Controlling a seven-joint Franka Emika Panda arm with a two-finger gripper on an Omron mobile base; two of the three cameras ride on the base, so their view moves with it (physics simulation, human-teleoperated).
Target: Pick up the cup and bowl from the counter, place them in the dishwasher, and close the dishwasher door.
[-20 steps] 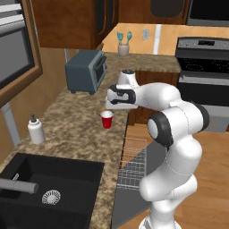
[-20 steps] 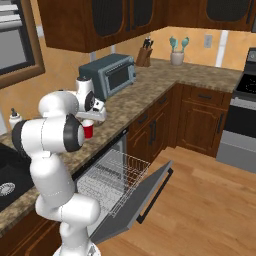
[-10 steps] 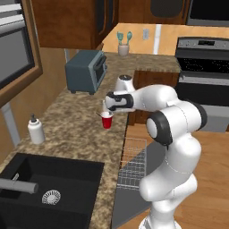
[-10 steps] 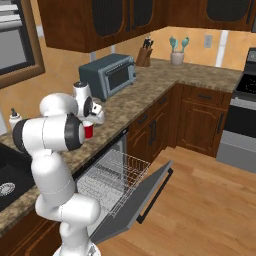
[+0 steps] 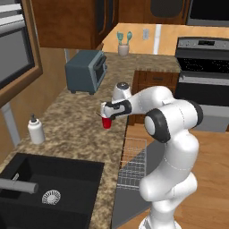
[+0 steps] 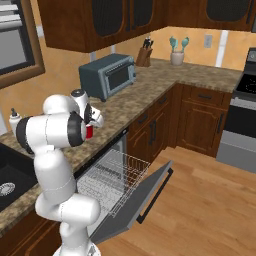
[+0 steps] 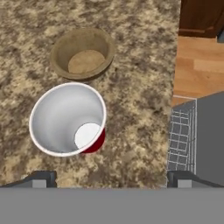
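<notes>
Small red tapered cup upright, centre-left of hand view, offset left betw wide-open gripper tips.

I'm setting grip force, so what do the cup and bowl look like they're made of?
The cup looks like thin glossy plastic: red outside, smooth white inside. The bowl looks like matte wood or unglazed clay: dull tan-brown with no shine. The render leaves both uncertain.

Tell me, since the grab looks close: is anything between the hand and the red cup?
Nothing visible does. The open hand hangs right above the cup, which stands upright on the counter. The bowl sits just beyond the cup, apart from it, not between them.
</notes>
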